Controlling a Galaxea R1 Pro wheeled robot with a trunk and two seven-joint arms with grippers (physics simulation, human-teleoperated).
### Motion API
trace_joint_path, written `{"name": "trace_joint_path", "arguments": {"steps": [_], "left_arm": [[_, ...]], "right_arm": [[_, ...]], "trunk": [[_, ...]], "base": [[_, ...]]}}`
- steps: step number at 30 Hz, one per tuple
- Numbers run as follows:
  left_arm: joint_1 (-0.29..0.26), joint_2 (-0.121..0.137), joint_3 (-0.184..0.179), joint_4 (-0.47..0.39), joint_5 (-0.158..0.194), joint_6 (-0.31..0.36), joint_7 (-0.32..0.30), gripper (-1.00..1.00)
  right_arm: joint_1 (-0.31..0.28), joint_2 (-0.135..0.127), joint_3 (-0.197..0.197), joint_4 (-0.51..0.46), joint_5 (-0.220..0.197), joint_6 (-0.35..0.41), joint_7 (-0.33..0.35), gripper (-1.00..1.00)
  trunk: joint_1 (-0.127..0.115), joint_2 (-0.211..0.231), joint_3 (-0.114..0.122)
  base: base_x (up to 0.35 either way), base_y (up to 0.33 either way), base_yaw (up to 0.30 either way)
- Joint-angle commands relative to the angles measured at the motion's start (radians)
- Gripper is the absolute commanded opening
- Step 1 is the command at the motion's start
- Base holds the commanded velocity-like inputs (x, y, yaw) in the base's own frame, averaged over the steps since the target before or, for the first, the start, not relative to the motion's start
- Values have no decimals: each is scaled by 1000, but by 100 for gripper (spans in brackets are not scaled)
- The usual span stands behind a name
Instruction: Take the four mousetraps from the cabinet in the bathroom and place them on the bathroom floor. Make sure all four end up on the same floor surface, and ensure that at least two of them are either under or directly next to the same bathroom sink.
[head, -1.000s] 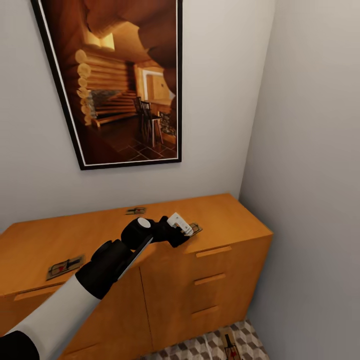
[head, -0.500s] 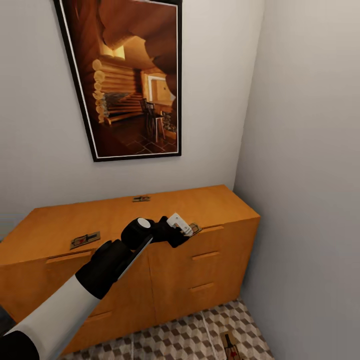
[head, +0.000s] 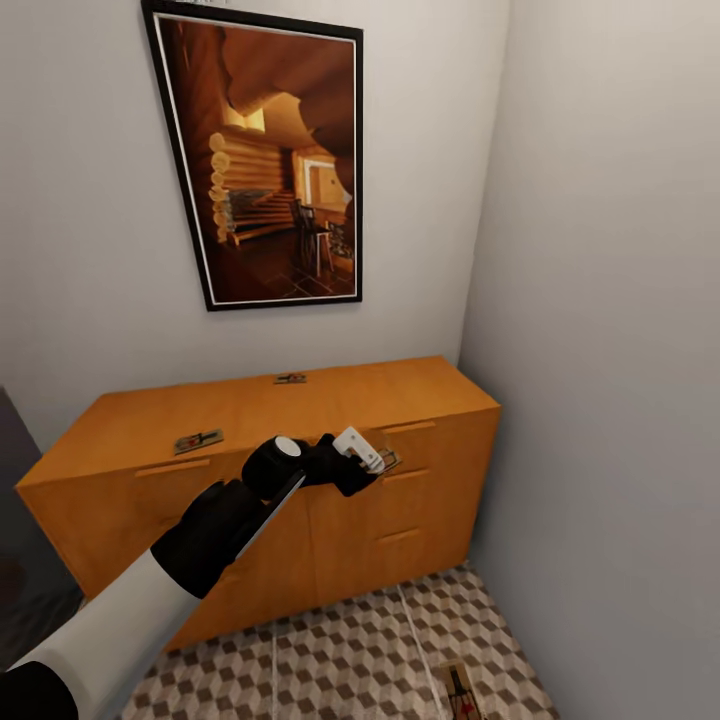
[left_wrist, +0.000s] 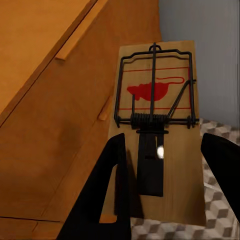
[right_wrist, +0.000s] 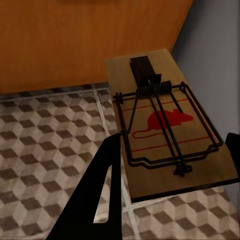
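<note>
Orange-brown wood takes up the corner of the room: a wide low cabinet (head: 300, 440) with slim bar handles stands against the pale wall, under a dark-framed picture of a log interior (head: 275, 165). Two small tan mousetraps lie on its top surface, one near the left front edge (head: 198, 440) and one at the back by the wall (head: 290, 379).

The robot's left pincer (head: 375, 460) is out in front of the cabinet at drawer height, closed on a third tan wooden mousetrap (left_wrist: 157, 130); in the left wrist view the board with its dark wire and red mouse mark sits between the two black fingers (left_wrist: 112, 175). The right pincer (right_wrist: 172, 195) has hold of a fourth mousetrap (right_wrist: 165, 125), carried low above the cube-patterned brown-and-beige floor tiles (head: 350, 660). That trap also peeps in at the bottom edge of the head view (head: 460, 690), near the right wall.

The risks I see lie in how thinly each board is held. Each is pinched at one end, so a quick swing of an arm could lever it loose and drop it far from any sink. The left trap hangs just beside the cabinet front, and a careless turn could knock it against a handle.
</note>
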Motion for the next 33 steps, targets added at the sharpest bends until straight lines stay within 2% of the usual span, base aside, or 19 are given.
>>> {"name": "trace_joint_path", "arguments": {"steps": [1, 9, 14, 21, 23, 25, 29, 33], "left_arm": [[-1, 1, -1, -1, -1, 4, -2, -100], [-1, 0, -1, 19, -1, 4, -2, -100], [-1, 0, -2, 31, -1, 3, -2, -100], [-1, -2, -3, 117, -1, -5, -4, -100], [-1, -4, -4, 165, -1, -10, -4, -100], [0, -6, -4, 214, 0, -40, -3, -100], [0, -8, -5, 329, 1, -154, -1, -100], [2, -12, -5, 417, 1, -205, -1, -100]], "right_arm": [[-1, 0, 2, 1, 8, 0, -10, -100], [-1, 0, 2, 1, 8, 0, -10, -100], [-1, 0, 2, 1, 8, 0, -10, -100], [-1, 0, 2, 1, 8, 0, -10, -100], [0, 0, 2, 1, 8, 0, -10, -100], [-1, 0, 2, 1, 8, 0, -10, -100], [0, 0, 2, 1, 8, 0, -10, -100], [0, 0, 2, 1, 8, 0, -10, -100]], "trunk": [[-1, -1, -1], [-1, -1, -1], [-1, -1, -1], [-1, -1, -1], [-1, -1, -1], [-1, -1, -1], [-1, -1, -1], [-1, -1, -1]], "base": [[-336, 0, 0], [-320, 0, 0], [-92, 0, 0], [-8, 0, 0], [-1, 0, 0], [0, 0, 0], [0, 0, 0], [0, 0, 0]]}}
